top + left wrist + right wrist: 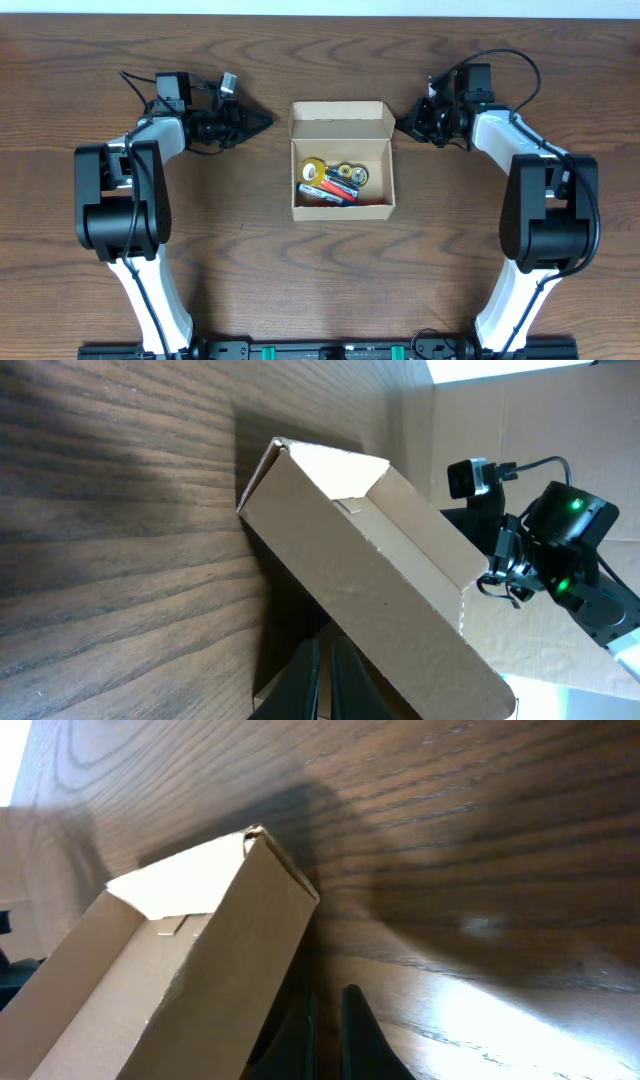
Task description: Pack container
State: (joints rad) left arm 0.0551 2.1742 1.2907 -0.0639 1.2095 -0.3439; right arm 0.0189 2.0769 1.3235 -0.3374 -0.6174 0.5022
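Pointing inward from both sides at container (pixel 340 122), both arms bent low. Left gripper (pixel 266 122) fingers pressed together, holding nothing; right gripper (pixel 400 125) same. Container open, mid-table (pixel 230 290), between grippers.

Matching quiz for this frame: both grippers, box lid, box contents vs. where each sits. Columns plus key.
1 left gripper
2 right gripper
3 lid flap
4 small items

A inside the container
B by the container's far left corner
C open, along its far edge
D by its far right corner

Pairs: 1-B, 2-D, 3-C, 4-A
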